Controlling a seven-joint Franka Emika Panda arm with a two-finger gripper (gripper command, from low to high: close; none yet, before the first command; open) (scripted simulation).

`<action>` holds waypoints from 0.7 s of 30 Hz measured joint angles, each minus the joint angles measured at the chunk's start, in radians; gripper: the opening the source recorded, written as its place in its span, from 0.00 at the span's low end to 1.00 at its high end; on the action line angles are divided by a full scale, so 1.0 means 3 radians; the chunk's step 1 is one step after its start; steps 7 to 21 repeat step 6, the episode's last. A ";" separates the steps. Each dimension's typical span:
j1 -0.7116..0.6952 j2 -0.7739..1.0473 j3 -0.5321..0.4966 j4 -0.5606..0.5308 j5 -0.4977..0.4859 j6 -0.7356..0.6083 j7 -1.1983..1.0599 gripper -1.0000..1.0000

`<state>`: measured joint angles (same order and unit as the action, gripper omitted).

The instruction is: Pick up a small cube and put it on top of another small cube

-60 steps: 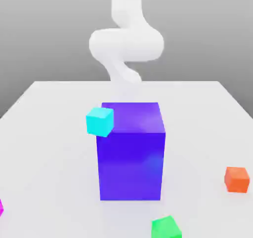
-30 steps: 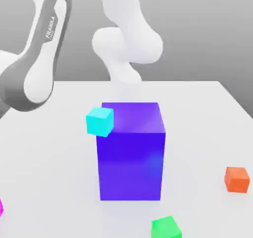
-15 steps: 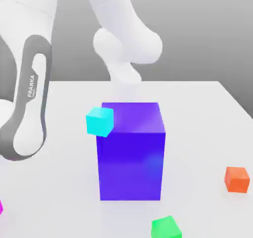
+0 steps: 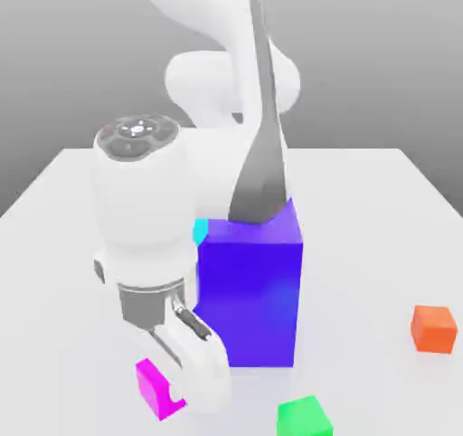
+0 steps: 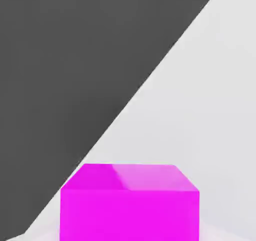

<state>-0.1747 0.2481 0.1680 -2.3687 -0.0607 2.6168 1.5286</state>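
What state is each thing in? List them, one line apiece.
Small glossy magenta cube: held, tilted in the exterior view.
White robot tool: closed on the magenta cube.
Small cyan cube: mostly hidden by the arm.
Large blue-purple block: upright, partly hidden.
Small orange cube: on the table, unheld.
Small green cube: unheld, cut off by the picture's edge.

Small cubes, four showing: one magenta cube [image 4: 155,388], one green cube [image 4: 304,418], one orange cube [image 4: 434,329], one partly hidden cyan cube [image 4: 200,231], apparently. Large block [image 4: 249,294], one, standing.
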 joint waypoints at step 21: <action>0.0329 0.0302 0.0094 0.0029 -0.0285 0.0246 0.0056 1.00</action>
